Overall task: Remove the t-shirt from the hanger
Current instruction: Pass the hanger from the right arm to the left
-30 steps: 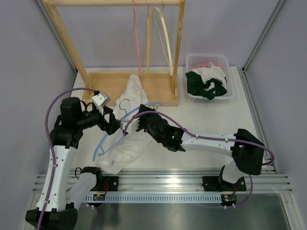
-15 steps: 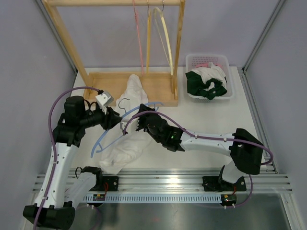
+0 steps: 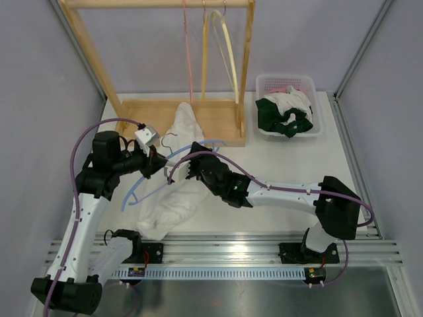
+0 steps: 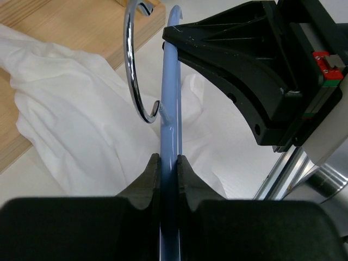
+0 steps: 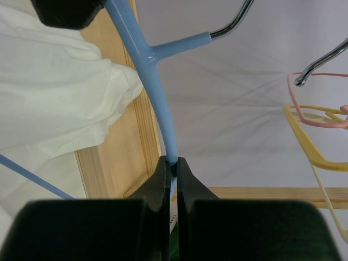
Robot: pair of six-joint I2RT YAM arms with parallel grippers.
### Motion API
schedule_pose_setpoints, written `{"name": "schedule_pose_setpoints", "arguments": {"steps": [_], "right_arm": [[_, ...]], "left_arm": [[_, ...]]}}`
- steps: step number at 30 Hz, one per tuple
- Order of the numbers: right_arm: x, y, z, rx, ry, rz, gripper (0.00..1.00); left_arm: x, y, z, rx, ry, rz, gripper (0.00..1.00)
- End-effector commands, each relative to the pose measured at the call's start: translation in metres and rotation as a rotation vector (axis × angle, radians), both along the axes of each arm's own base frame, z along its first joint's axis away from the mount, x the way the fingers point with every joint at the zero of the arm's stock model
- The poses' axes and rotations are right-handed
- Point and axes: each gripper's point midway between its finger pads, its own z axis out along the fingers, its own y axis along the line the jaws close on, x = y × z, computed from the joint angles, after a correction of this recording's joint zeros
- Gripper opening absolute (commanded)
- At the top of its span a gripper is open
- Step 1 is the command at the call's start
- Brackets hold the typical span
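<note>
The white t-shirt (image 3: 173, 198) lies crumpled on the table, its upper end draped over the rack's wooden base. The blue hanger (image 3: 134, 193) curves over it, its metal hook (image 4: 132, 65) pointing toward the rack. My left gripper (image 3: 159, 165) is shut on the hanger's bar (image 4: 168, 130) just below the hook. My right gripper (image 3: 189, 168) is shut on the hanger's other arm (image 5: 153, 76), close beside the left one. In the left wrist view the t-shirt (image 4: 70, 125) lies beneath the hanger. In the right wrist view the cloth (image 5: 49, 92) bunches at the left.
A wooden rack (image 3: 211, 124) stands at the back with a pink hanger (image 3: 190, 59) and a yellow hanger (image 3: 231, 56) on its rail. A white basket (image 3: 284, 77) holding green and white clothes sits at the back right.
My left gripper has shut on the blue hanger and shifted slightly away from me. The hanger's loose end has swung a little to the left. The right gripper keeps its hold.
</note>
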Motion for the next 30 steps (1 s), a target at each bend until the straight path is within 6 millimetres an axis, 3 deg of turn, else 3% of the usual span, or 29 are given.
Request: {"name": "schedule_pose_setpoints", "arguments": {"steps": [1,5,8,11,15,20,24,26,30], "right_arm": [[0.004,0.003,0.042,0.142,-0.043,-0.020,0.00],[0.004,0.002,0.043,0.146,-0.044,-0.017,0.04],[0.003,0.002,0.044,0.163,-0.051,-0.014,0.29],[0.000,0.000,0.045,0.176,-0.042,0.002,0.34],[-0.008,-0.005,0.049,0.206,-0.022,0.031,0.60],[-0.017,-0.008,0.054,0.252,0.000,0.072,0.70],[-0.023,-0.012,0.059,0.287,0.013,0.098,0.85],[-0.025,-0.012,0.063,0.307,0.015,0.106,0.99],[-0.030,-0.016,0.071,0.364,0.028,0.117,1.00]], "left_arm": [[0.001,-0.002,0.007,0.000,-0.038,-0.009,0.00],[0.001,-0.002,0.009,-0.007,-0.052,-0.002,0.00],[0.002,-0.001,0.010,-0.005,-0.059,0.005,0.00],[0.003,0.001,0.012,-0.001,-0.075,0.019,0.00],[0.004,0.004,0.012,0.010,-0.079,0.037,0.00],[0.010,0.013,0.008,0.046,-0.081,0.089,0.00],[0.017,0.021,0.002,0.085,-0.068,0.131,0.00],[0.020,0.024,-0.001,0.106,-0.065,0.146,0.00],[0.026,0.035,-0.007,0.160,-0.058,0.194,0.00]]}}
